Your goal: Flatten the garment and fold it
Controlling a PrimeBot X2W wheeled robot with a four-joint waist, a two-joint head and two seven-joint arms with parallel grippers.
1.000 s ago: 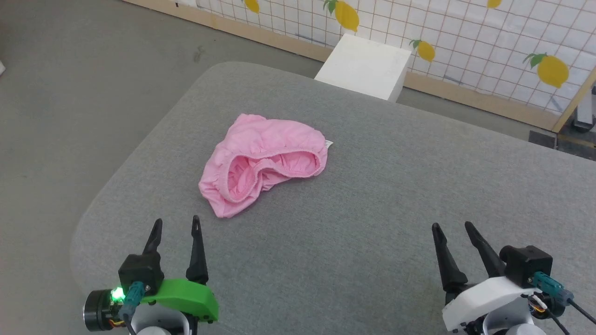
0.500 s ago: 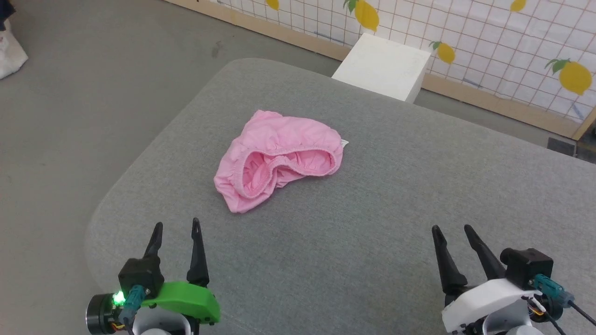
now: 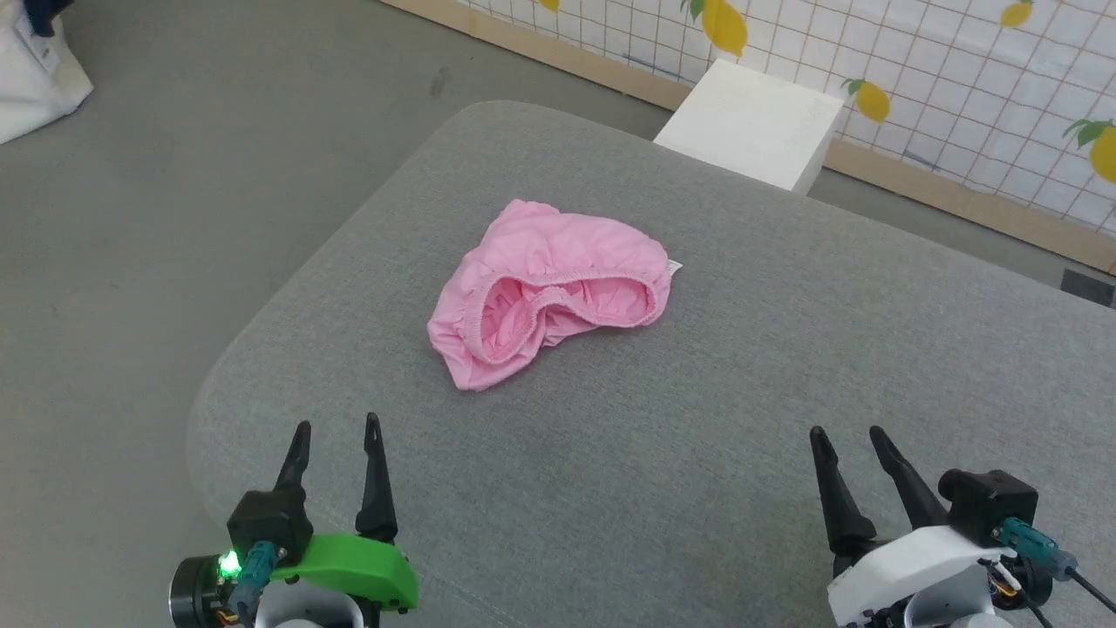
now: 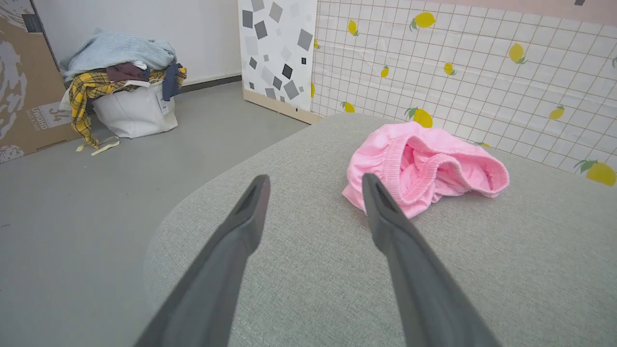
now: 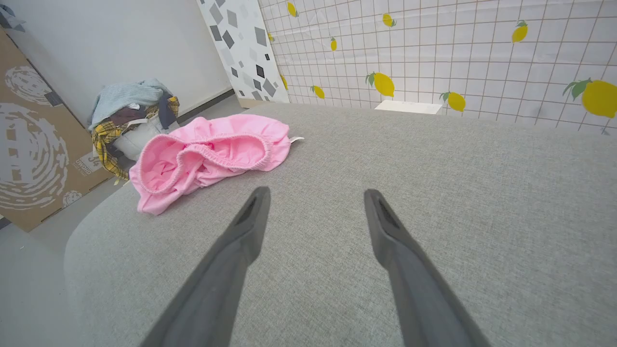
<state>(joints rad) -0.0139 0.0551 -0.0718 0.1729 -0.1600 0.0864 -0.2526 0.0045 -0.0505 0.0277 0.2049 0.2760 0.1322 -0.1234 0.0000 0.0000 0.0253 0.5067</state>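
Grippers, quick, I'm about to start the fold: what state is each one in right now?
Left gripper: open, holding nothing, apart from the garment.
Right gripper: open, holding nothing.

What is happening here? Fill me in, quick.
A two-armed robot is set to flatten and fold the pink shorts, but nothing has been handled yet. The shorts lie crumpled on the grey padded table, with the waistband gaping toward the robot and a small white label poking out on the robot's right. The left gripper and right gripper hover over the table's near part, fingers spread and empty, clear of the cloth. The left one is nearer to it.
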